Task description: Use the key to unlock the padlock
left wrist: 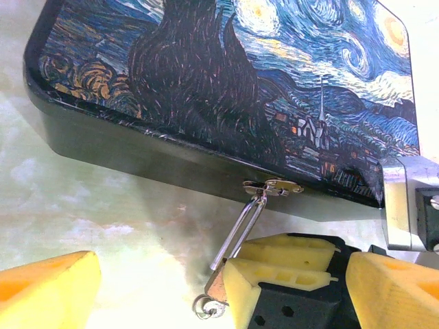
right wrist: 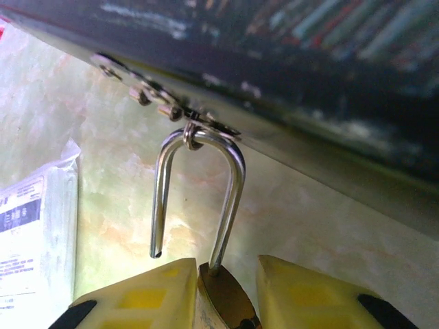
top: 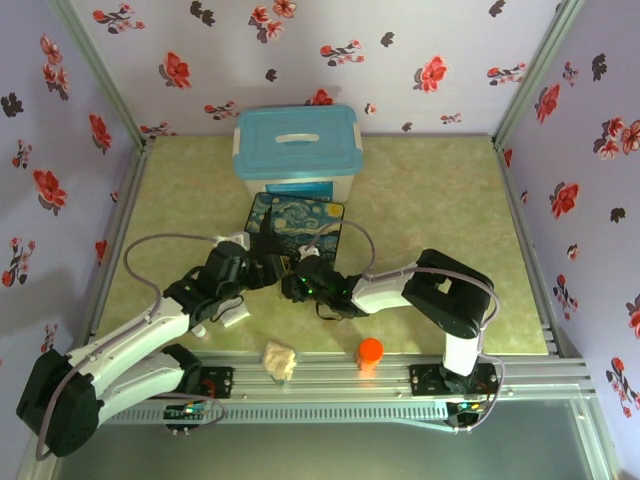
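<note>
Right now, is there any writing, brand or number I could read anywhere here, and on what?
Nothing here can be read.
Dark printed lines on the white packet: too blurred to read.
The painted box: a picture, with no words to be seen.

The padlock (right wrist: pixel 223 301) is brass-gold and silver-grey. The box (left wrist: pixel 206 82) bears blue-and-yellow swirls; the bench (top: pixel 430 200) is mottled green.

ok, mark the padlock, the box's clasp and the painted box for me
padlock (right wrist: pixel 222 301): right wrist view, on the brass body below the shackle.
clasp (left wrist: pixel 274 186): left wrist view, on the metal tab the shackle hooks through.
painted box (left wrist: pixel 206 82): left wrist view, on the lid's painted top.
</note>
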You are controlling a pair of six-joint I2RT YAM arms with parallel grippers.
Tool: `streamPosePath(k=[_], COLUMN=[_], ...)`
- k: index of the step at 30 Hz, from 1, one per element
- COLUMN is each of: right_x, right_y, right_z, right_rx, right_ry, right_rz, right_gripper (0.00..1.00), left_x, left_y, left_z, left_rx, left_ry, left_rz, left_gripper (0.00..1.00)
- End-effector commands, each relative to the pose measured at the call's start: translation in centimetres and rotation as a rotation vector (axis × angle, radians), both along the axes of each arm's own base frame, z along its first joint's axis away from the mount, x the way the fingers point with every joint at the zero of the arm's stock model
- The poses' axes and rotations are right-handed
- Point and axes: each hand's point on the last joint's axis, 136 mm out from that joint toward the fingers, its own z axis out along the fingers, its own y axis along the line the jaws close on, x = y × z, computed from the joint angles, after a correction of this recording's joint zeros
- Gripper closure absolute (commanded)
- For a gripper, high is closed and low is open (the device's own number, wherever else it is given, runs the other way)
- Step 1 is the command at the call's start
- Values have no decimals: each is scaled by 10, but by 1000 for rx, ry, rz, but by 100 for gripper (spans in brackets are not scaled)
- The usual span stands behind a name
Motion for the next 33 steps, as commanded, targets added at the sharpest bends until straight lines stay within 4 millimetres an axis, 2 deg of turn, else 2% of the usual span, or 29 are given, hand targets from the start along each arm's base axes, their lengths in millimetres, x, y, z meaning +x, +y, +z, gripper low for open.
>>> streamPosePath(k=[1,10,20,26,31,33], right_x=[-3,-3,-3,-1,2,3], right_y=[-3,-9,-30,-47,-55,-54], right_z=[-5,-1,6,4,-2,-2], right_rx=[6,11,42,64,104,125], right_ry=[15,15,6,29,66,75], right_rz=[-17,-44,-113,-179,-223,-235], right_gripper=[75,82,84,84,84,84], left_x=[3,2,7,21,43,55], left_y=[0,1,-2,-3,7,7], left_z=[0,-2,-1,3,15,14], left_rx=[-14,-14,-11,19,105,122], left_ry=[-4,0,-13,-54,-122,-138], left_rz=[11,13,5,30,63,66], left_gripper=[7,7,8,7,3,3])
